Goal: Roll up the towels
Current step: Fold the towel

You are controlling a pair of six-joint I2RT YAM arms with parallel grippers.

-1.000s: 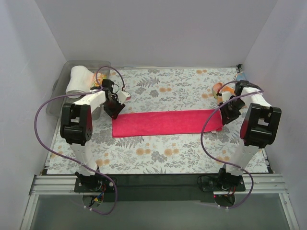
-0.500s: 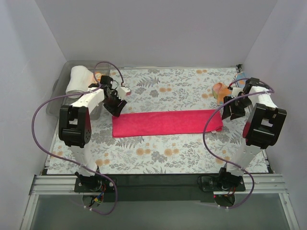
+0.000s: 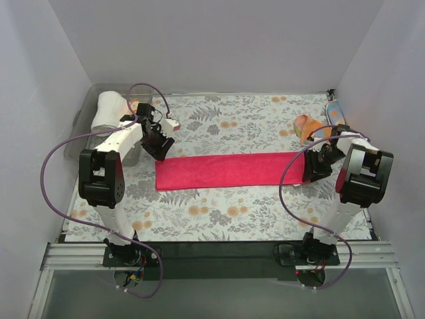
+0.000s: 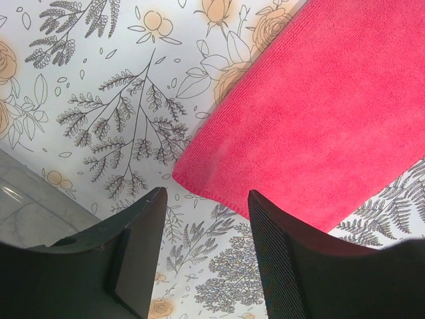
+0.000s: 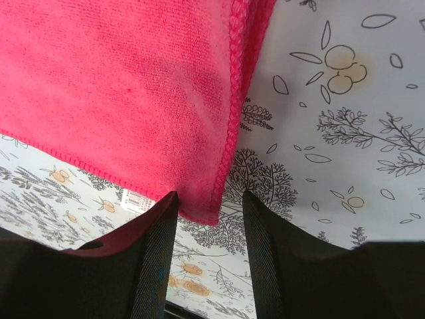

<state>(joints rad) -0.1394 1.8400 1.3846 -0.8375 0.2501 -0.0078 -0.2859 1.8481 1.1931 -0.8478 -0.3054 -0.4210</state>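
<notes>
A magenta-red towel point(image 3: 229, 171) lies flat as a long strip across the middle of the floral covering. My left gripper point(image 3: 159, 147) is open and empty just beyond the towel's far left corner. In the left wrist view the towel point(image 4: 312, 119) lies ahead of the open gripper point(image 4: 207, 199). My right gripper point(image 3: 313, 169) is open at the towel's right end. In the right wrist view a corner of the towel point(image 5: 133, 86) sits between the open jaws of the gripper point(image 5: 210, 199), not pinched. An orange towel point(image 3: 307, 126) lies at the back right.
A clear plastic bin point(image 3: 80, 133) stands at the back left with a white rolled towel point(image 3: 106, 109) in it. A small blue and pale item point(image 3: 335, 107) lies in the back right corner. A white label point(image 5: 136, 199) sticks out from under the towel's edge. Walls close off three sides.
My right gripper has come down from near the orange towel to the red towel's right end. My left gripper has lifted slightly back off the left corner. The towel has not moved.
</notes>
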